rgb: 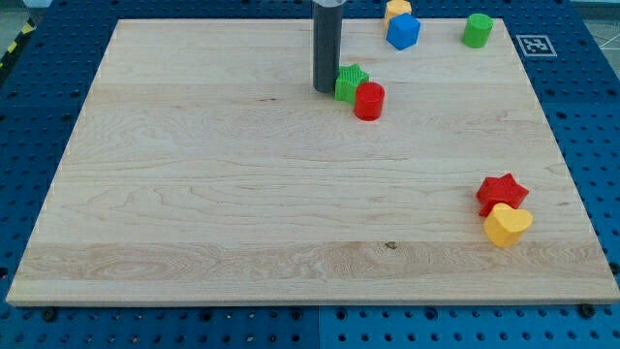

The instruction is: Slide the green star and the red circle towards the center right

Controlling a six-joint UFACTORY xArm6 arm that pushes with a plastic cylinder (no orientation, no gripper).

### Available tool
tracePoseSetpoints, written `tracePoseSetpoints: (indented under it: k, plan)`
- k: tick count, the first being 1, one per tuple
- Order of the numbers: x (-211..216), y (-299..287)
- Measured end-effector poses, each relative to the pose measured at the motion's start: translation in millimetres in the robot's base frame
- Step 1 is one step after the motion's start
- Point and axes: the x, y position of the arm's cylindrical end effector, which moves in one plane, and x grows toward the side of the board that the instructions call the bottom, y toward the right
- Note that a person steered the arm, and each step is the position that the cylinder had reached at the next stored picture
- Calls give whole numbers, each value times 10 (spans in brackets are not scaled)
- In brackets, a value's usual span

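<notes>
Light wooden board (pixel 242 194) on blue pegboard. Up top: green star (pixel 349 81) touching red circle (pixel 369 101), plus blue block (pixel 403 31), orange block (pixel 397 9), green cylinder (pixel 477 30). Lower right: red star (pixel 502 193) touching yellow heart (pixel 508 225).

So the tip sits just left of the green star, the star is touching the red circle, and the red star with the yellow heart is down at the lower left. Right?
Not quite. My tip is just left of the green star, which touches the red circle, but the camera view shows the red star and yellow heart at the lower right, not the lower left.
</notes>
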Motion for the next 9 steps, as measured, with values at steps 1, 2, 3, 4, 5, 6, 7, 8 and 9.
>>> tracePoseSetpoints:
  k: [1, 2, 3, 4, 5, 6, 7, 8, 9]
  plan:
    - [141, 60]
    - [-75, 3]
    - [-320, -17]
    - [-339, 88]
    - [-339, 308]
    - [-326, 439]
    - [-271, 481]
    - [-197, 481]
    - [-158, 481]
